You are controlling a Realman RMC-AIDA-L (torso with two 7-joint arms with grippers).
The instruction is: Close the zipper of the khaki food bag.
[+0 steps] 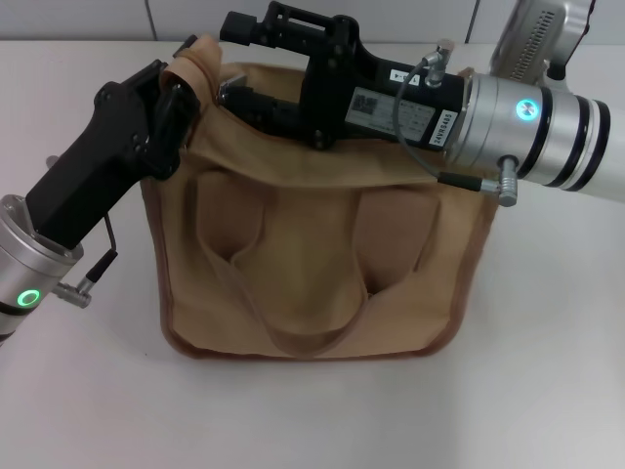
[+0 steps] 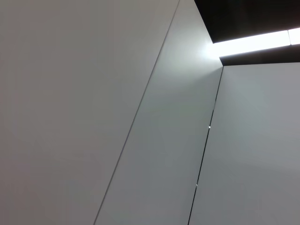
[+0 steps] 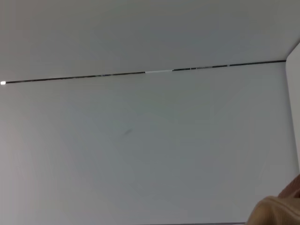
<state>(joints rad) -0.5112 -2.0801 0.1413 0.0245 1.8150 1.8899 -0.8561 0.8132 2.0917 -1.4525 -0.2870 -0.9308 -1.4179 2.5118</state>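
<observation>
The khaki food bag stands upright in the middle of the white table, its near handle hanging down the front face. My left gripper is at the bag's top left corner, shut on a fold of tan fabric that it holds raised. My right gripper reaches in from the right and lies low along the bag's top panel, its tip near the left end. The zipper and its pull tab are hidden beneath it. A bit of tan fabric shows in the right wrist view.
The white table spreads around the bag on all sides. A tiled wall stands behind it. The left wrist view shows grey wall panels, a bright light strip and a dark ceiling.
</observation>
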